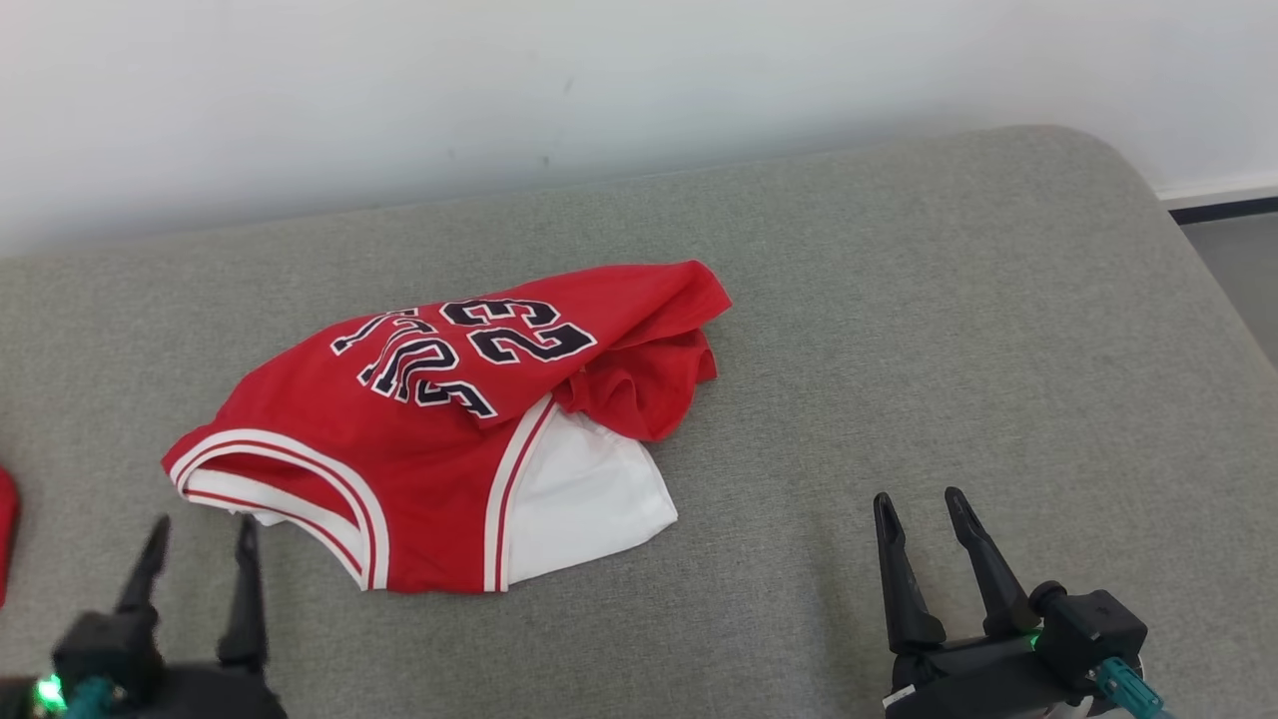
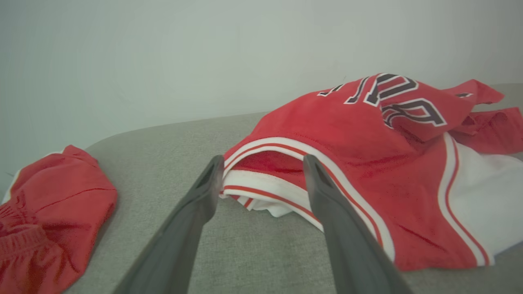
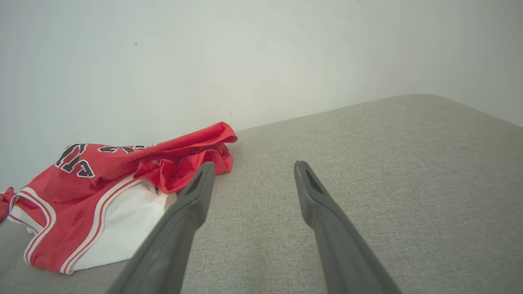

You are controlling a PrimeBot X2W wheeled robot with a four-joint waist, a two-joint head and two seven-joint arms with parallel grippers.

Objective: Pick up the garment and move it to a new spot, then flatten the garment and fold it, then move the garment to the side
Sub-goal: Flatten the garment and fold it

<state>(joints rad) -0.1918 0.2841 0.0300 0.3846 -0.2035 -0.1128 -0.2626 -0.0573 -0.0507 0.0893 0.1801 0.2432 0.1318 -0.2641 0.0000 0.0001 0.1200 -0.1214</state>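
Fingers on my left gripper (image 1: 203, 524) stand wide apart. They point forward, nearly level, some way above the grey cushion (image 1: 899, 300), with their tips at the near left edge of the jersey (image 1: 419, 429). In my left wrist view they frame its white-trimmed opening, and I cannot tell whether they touch the cloth; nothing is gripped. My right gripper (image 1: 917, 496) is spread just as wide and empty, held nearly level some way above bare cushion to the right of the jersey and apart from it, fingers leaning a little leftward. The jersey lies crumpled near the cushion's middle, red with dark lettering on top and a white part showing at its near right. A second red cloth (image 2: 53, 204) lies at the cushion's left, apart from the jersey.
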